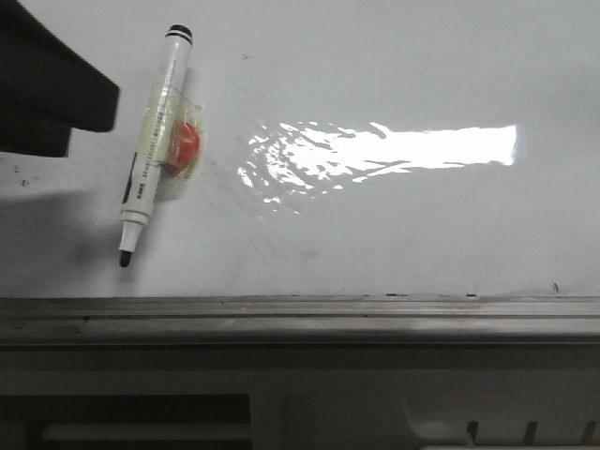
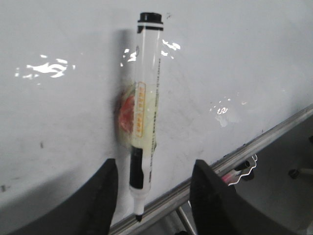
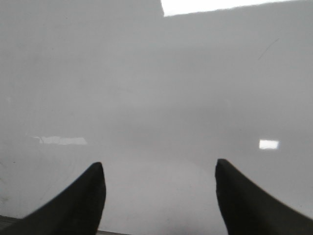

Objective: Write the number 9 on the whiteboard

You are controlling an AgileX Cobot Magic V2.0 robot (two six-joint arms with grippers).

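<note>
The whiteboard (image 1: 394,234) is glossy white, and no number 9 shows on it, only faint smudges. A white marker (image 1: 155,150) with a black tip and clear tape around a red lump lies flat on the board at the left, tip toward the grey edge rail (image 1: 300,314). A dark part of my left arm (image 1: 52,84) is at the top left. In the left wrist view my left gripper (image 2: 154,196) is open, and the marker's (image 2: 144,107) tip end shows between the fingers without touching them. My right gripper (image 3: 159,191) is open and empty over bare board (image 3: 156,98).
A bright glare patch (image 1: 394,150) lies across the middle of the board. Beyond the rail is a grey slotted panel (image 1: 469,412). In the left wrist view the rail (image 2: 264,142) runs diagonally, with floor clutter beyond it.
</note>
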